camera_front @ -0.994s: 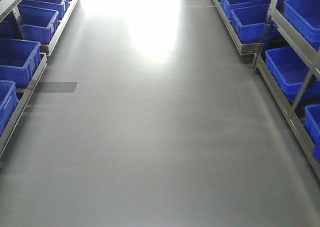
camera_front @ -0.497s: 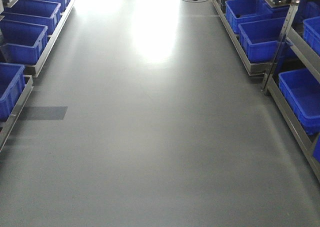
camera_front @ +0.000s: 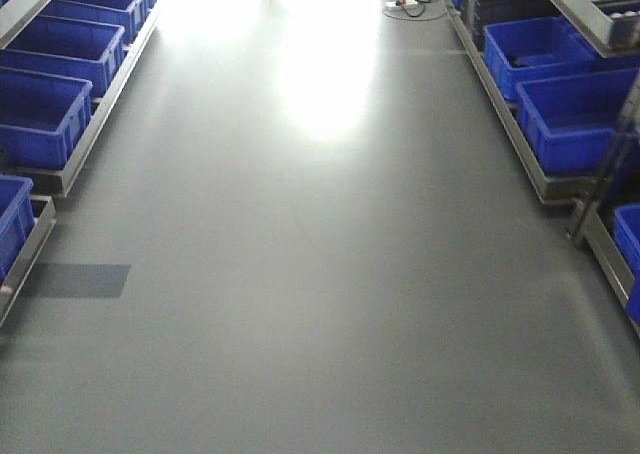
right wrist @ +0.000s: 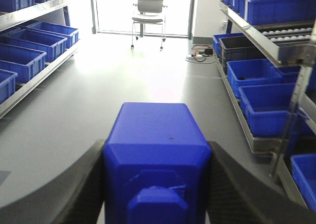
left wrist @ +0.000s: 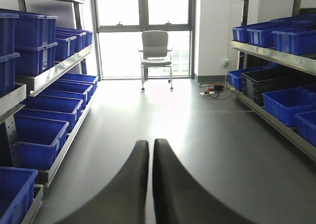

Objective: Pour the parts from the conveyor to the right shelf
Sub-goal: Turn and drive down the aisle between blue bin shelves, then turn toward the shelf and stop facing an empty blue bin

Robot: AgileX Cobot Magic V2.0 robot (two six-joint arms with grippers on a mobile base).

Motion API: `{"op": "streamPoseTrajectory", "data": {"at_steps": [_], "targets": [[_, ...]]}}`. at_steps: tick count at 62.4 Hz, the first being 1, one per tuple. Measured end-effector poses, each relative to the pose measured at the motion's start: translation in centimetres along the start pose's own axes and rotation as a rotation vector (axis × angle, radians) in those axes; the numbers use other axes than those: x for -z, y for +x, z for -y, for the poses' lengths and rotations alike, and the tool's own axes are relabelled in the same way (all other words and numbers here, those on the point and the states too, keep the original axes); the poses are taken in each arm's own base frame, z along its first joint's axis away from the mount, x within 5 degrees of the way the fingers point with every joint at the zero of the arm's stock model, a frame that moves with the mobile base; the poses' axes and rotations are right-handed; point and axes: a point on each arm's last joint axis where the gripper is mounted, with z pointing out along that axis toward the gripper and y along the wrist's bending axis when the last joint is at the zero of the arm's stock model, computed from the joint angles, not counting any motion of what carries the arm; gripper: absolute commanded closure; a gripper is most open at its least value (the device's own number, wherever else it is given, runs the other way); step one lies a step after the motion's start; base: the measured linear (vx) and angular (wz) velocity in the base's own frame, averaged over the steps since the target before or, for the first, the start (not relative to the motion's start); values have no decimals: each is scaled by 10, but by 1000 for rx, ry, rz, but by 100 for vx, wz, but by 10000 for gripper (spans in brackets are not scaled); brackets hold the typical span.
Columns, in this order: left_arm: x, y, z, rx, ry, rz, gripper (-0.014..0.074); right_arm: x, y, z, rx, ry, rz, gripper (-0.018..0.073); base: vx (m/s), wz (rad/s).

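Two dark fingers [right wrist: 79, 189] of the right gripper [right wrist: 157, 179] are clamped on a blue container [right wrist: 155, 135], seen at the lower centre of the right wrist view. The left gripper [left wrist: 150, 145] is shown pressed together at the bottom centre of its own view. The right shelf [right wrist: 269, 41] is seen at the upper right, with blue bins [right wrist: 266, 103] set beneath it. A chair [left wrist: 155, 49] is seen at the top centre.

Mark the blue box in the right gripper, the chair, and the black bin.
blue box [right wrist: 155, 145]: right wrist view, top face.
chair [left wrist: 155, 39]: left wrist view, backrest.
black bin [left wrist: 261, 85]: left wrist view, side wall.
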Motion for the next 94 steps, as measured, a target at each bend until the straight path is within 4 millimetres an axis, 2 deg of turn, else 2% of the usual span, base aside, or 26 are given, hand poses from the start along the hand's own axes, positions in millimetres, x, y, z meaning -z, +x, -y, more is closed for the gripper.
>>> {"op": "streamPoseTrajectory", "data": {"at_steps": [57, 94], "targets": [[0, 0, 0, 0, 0, 0, 603, 0, 0, 0, 0, 0, 0, 568, 53, 13], [0, 0, 0, 0, 0, 0, 603, 0, 0, 0, 0, 0, 0, 568, 32, 79]]}}
